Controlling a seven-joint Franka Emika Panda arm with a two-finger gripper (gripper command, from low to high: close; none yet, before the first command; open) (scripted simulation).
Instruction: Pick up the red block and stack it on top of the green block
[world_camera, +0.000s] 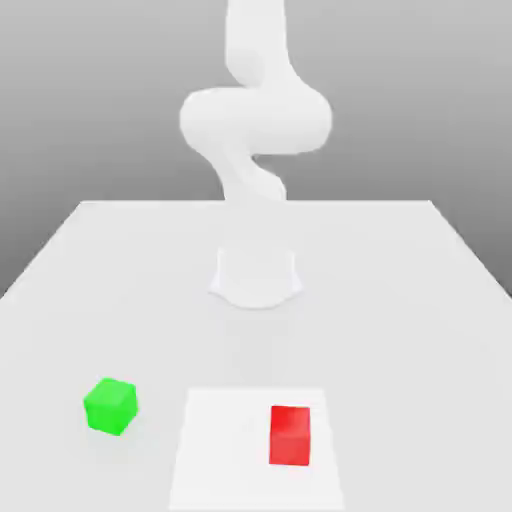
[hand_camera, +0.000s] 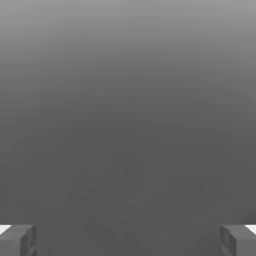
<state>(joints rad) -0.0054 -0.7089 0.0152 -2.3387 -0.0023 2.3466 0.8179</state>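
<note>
The red block (world_camera: 290, 434) lies on a flat white square pad (world_camera: 220, 450) near the table's front edge, a little toward the exterior view's right. On the bare table at the exterior view's left, apart from the pad, stands the green block (world_camera: 110, 405). In the hand view my gripper (hand_camera: 128, 241) is open: its two grey fingertips (hand_camera: 17, 240) stand far apart, with nothing between them and plain grey background behind.
The white arm (world_camera: 255, 120) rises from its round base (world_camera: 256, 275) at the middle of the white table (world_camera: 400, 300) and bends up past the picture's top edge. The table's edges run along both sides.
</note>
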